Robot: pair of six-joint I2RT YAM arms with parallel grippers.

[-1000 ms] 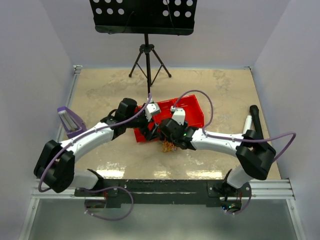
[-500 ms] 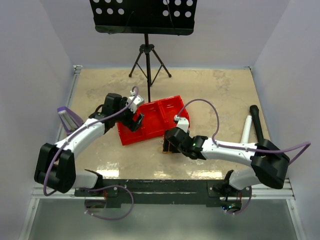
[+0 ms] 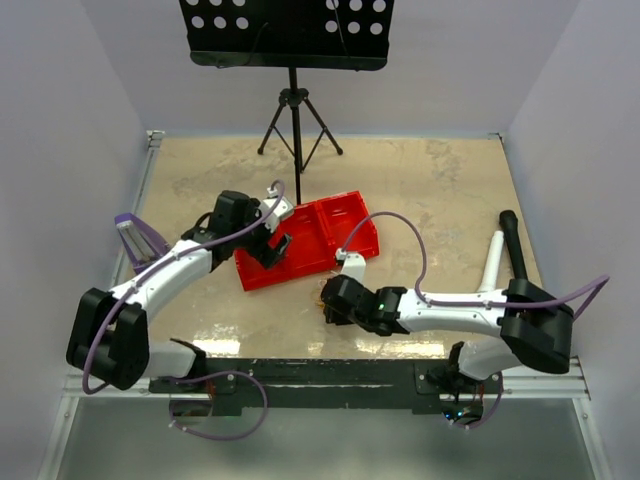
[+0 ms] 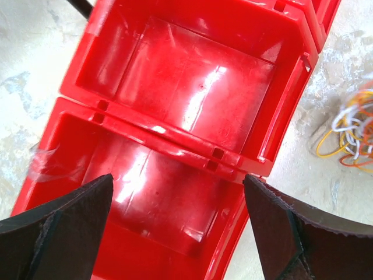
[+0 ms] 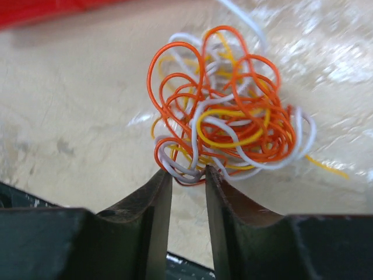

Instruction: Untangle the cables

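Two compartments of the red bin (image 4: 175,137) showed in the left wrist view, set apart by a raised dividing wall with notched joints. The upper compartment (image 4: 198,87) and the lower compartment (image 4: 157,198) each presented a glossy red floor marked by glare. The bin lay on the table (image 3: 450,190), skewed to the table's edges, left of centre in the top view.

The cables (image 5: 224,128) lay outside the bin, on the table surface just beside its near right corner. They formed one tight clump of orange, white and yellow loops, with a few strands trailing outward. The left wrist view caught the same clump at its right edge, apart from the bin wall.

The left gripper (image 4: 178,181) hung over the lower compartment with its jaws spread wide and nothing between them.

The right gripper (image 5: 186,175) sat low at the near side of the clump. Its jaws stood close together with a narrow gap, and the lowest white and orange loops reached into that gap. Whether the jaws actually pinched those loops could not be determined.
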